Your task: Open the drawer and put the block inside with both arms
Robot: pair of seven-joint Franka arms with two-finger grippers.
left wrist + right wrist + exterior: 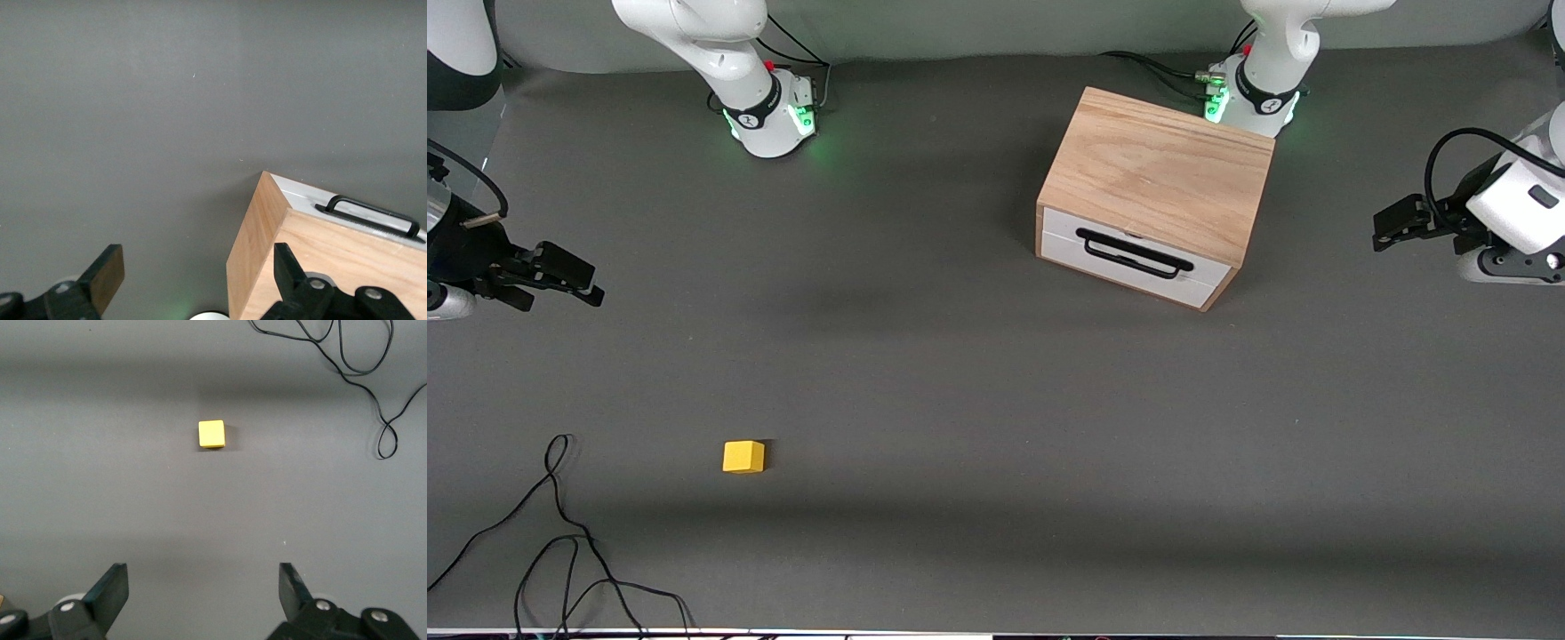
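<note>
Front view. The cabinet (1156,182) is standing toward the left arm's end of the table, close to that arm's base, its drawer (1136,256) sitting fully shut with the black bar handle (1134,252) facing the camera at a slight angle. The block (743,456) is lying well apart from it, nearer to the camera and toward the right arm's end, with a loose black cable (560,551) trailing nearer still. The left gripper (1392,222) is hanging over bare table at the left arm's end; the right gripper (569,276) is hanging over bare table at the right arm's end. Neither is touching anything.

Left wrist view. The left gripper (200,280) is holding its fingers wide apart and empty, looking down on the cabinet's corner and the handle (370,215). The handle is probably rigid, and is best pinched at mid-bar so the drawer slides straight.

Right wrist view. The right gripper (203,590) is likewise spread wide and empty, with the block (212,434) resting ahead on the table. The block looks light, stiff and flat-sided, so it should be gripped across two opposite faces.
</note>
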